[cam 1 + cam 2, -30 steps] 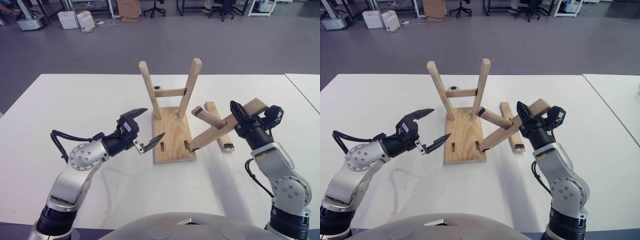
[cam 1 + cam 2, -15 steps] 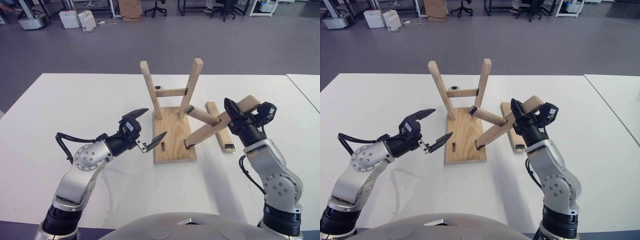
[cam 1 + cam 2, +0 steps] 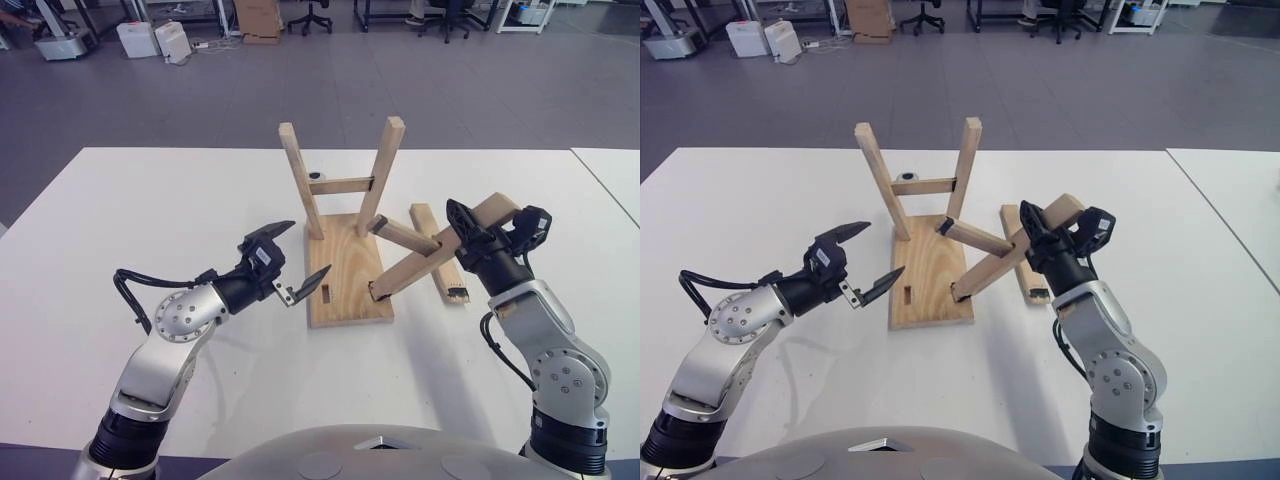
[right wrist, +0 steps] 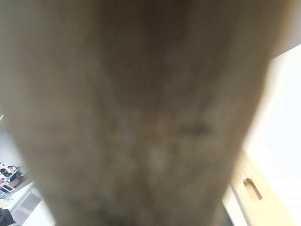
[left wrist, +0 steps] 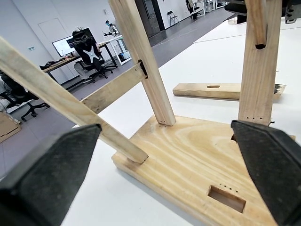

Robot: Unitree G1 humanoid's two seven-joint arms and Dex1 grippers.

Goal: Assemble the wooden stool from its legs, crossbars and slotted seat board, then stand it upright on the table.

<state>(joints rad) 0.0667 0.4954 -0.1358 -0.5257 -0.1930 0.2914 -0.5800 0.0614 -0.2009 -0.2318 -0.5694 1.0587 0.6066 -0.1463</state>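
The seat board (image 3: 345, 275) lies flat on the surface (image 3: 150, 220). 2 legs (image 3: 300, 180) stand up from its far end, with a crossbar (image 3: 341, 185) between them. My right jaws are clamped on a 3rd leg (image 3: 415, 265), which tilts down toward the board. Its low end seems to sit at the near right slot. A short crossbar (image 3: 400, 235) sticks out from it. Another leg (image 3: 453, 283) lies flat just beside the board. My left jaws hang wide apart near the board's left edge.

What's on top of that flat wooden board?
Two legs joined by a crossbar stand at the board's far end; the right pincer holds a third leg tilted at a near corner. Its tip is at the near right slot.
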